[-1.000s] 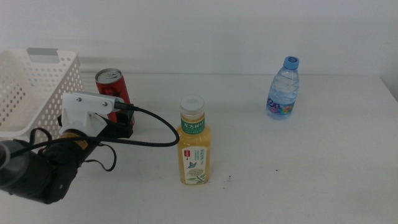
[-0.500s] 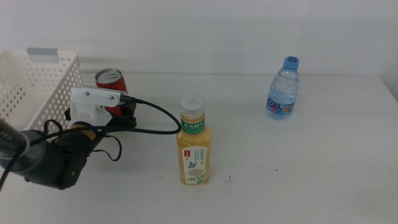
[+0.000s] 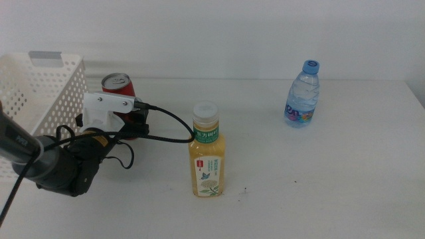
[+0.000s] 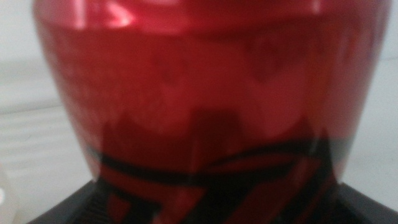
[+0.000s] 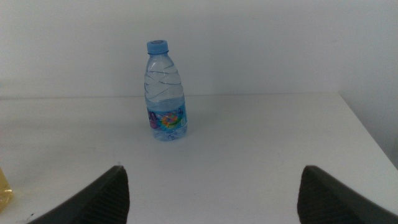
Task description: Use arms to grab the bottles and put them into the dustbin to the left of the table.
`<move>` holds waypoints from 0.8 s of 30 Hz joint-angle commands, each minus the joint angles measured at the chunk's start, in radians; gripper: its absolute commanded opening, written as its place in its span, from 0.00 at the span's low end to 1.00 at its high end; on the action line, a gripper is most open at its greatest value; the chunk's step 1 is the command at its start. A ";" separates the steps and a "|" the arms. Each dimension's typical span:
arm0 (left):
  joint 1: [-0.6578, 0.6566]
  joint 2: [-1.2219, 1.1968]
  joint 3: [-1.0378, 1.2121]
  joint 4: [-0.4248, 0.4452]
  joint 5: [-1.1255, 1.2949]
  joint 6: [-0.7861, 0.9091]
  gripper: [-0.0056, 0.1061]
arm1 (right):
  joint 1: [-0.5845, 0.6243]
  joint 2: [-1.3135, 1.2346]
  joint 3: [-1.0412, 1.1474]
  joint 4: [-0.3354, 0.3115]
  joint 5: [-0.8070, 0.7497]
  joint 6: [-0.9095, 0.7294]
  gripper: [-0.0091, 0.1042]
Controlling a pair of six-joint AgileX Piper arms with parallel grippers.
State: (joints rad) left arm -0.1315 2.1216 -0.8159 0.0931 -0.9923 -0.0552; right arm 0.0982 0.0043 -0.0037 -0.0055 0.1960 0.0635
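The red cola can point(image 3: 117, 87) stands upright just right of the white dustbin point(image 3: 40, 86). My left gripper point(image 3: 133, 123) has come in low from the left, its jaws open on either side of the can's base. In the left wrist view the can point(image 4: 199, 93) fills almost the whole picture, blurred and very close. The yellow tea bottle point(image 3: 207, 154) stands mid-table and the small water bottle point(image 3: 303, 94) at the back right. My right gripper point(image 5: 214, 186) is open, waits out of the middle view, and faces the water bottle point(image 5: 166, 93) from a distance.
The white table point(image 3: 332, 179) stretches bare between the tea bottle and the water bottle. The left arm's black cable point(image 3: 169, 129) loops close to the tea bottle's cap. The dustbin's perforated wall stands right beside the can.
The left arm has pushed forward and to the right, bringing its gripper up to the can's base. The can and both bottles have stayed put.
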 commanded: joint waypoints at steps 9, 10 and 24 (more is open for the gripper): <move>0.001 0.005 -0.004 -0.016 -0.025 0.055 0.51 | 0.002 -0.004 0.004 -0.010 -0.013 -0.004 0.87; 0.001 0.005 -0.004 -0.016 -0.032 0.055 0.45 | 0.002 -0.004 0.004 -0.010 -0.013 -0.004 0.87; 0.001 -0.355 0.176 0.029 0.162 0.025 0.23 | 0.002 -0.004 0.004 -0.010 -0.013 -0.004 0.87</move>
State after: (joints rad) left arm -0.1315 1.8308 -0.6480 0.1056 -0.8220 -0.0089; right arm 0.0982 0.0043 -0.0037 -0.0055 0.1960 0.0635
